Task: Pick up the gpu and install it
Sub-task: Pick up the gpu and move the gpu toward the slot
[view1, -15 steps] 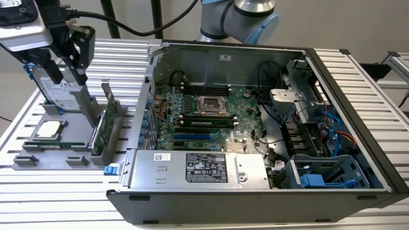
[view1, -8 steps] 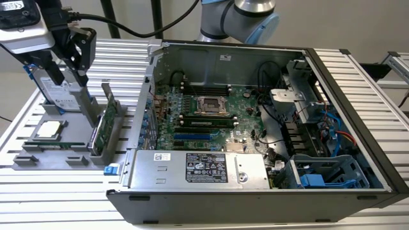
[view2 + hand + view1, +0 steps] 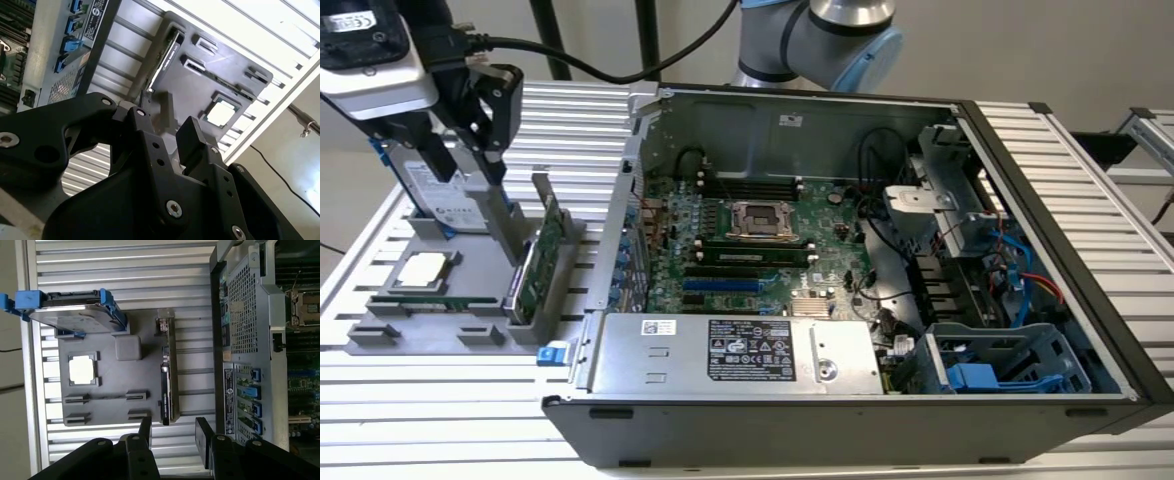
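The gpu (image 3: 547, 262) is a green card standing on edge in a grey fixture (image 3: 420, 335) at the exterior view's left, beside the open computer case. I see it edge-on in both wrist views (image 3: 168, 375) (image 3: 166, 59). My gripper (image 3: 470, 168) hangs above the fixture, higher than the card and apart from it. Its black fingers (image 3: 145, 431) are open with nothing between them, and in the first wrist view the gap between them (image 3: 174, 436) lines up with the card's thin edge. The second wrist view shows the gripper (image 3: 169, 137) the same way.
The fixture also holds a silver hard drive with blue rails (image 3: 70, 310), a processor chip (image 3: 81, 369) and a thin memory stick (image 3: 411, 300). The case (image 3: 1067, 250) lies open on a slatted metal table (image 3: 454, 400), showing its motherboard (image 3: 761, 240), blue slot (image 3: 720, 284) and power supply (image 3: 734, 352).
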Controlling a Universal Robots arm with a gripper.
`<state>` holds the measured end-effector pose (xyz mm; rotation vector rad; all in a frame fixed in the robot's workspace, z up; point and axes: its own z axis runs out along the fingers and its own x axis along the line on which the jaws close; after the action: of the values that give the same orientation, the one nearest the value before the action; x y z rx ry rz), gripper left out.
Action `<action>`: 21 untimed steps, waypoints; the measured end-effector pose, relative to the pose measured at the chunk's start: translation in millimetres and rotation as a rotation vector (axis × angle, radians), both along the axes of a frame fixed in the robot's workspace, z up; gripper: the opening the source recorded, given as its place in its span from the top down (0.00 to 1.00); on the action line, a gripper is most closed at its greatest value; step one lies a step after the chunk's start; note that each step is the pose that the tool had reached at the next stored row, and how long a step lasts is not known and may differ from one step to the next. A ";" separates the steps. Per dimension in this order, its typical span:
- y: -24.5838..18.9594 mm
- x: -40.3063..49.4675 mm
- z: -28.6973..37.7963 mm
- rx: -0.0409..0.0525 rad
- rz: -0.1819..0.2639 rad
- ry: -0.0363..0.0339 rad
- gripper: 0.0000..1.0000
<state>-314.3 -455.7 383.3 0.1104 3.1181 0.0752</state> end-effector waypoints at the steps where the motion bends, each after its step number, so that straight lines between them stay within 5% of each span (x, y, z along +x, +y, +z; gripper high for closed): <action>1: 0.0 0.0 -0.7 0.0000 0.000 0.0000 0.00; 21: 0.1 2.6 -9.9 0.0000 0.000 0.0000 0.00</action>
<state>-311.7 -455.7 373.4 0.1105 3.1181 0.0752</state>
